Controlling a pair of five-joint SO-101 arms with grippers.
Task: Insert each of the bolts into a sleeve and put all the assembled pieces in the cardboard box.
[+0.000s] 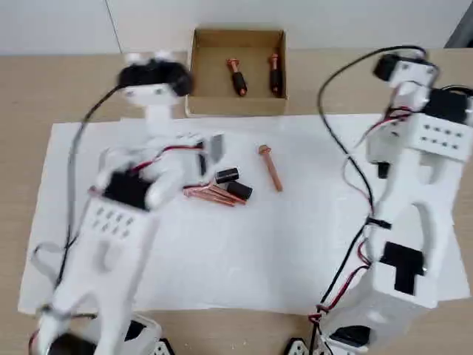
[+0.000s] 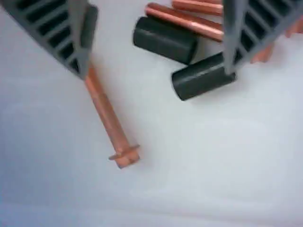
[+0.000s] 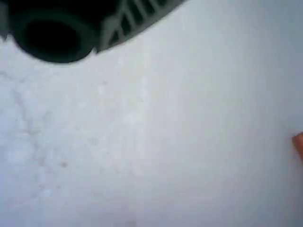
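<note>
In the left wrist view my left gripper (image 2: 156, 68) hangs open over the white sheet. Between its grey fingers (image 2: 71, 42) lie a loose copper bolt (image 2: 111, 123) and two black sleeves (image 2: 165, 40) (image 2: 203, 75), with more bolts (image 2: 189, 19) just beyond. From above, the left gripper (image 1: 211, 151) is beside the sleeves (image 1: 227, 175) (image 1: 239, 190) and a bolt pile (image 1: 214, 194). A single bolt (image 1: 270, 167) lies apart. My right gripper (image 3: 71, 28) is shut on a black sleeve (image 3: 47, 35) over the sheet; from above it sits at the right (image 1: 383, 170). The cardboard box (image 1: 194, 74) holds two assembled pieces (image 1: 238, 76) (image 1: 275, 72).
A white sheet (image 1: 259, 251) covers the wooden table in front of the box. Black cables run from both arms, one looping over the sheet's right part (image 1: 347, 163). Open sheet lies between the two arms.
</note>
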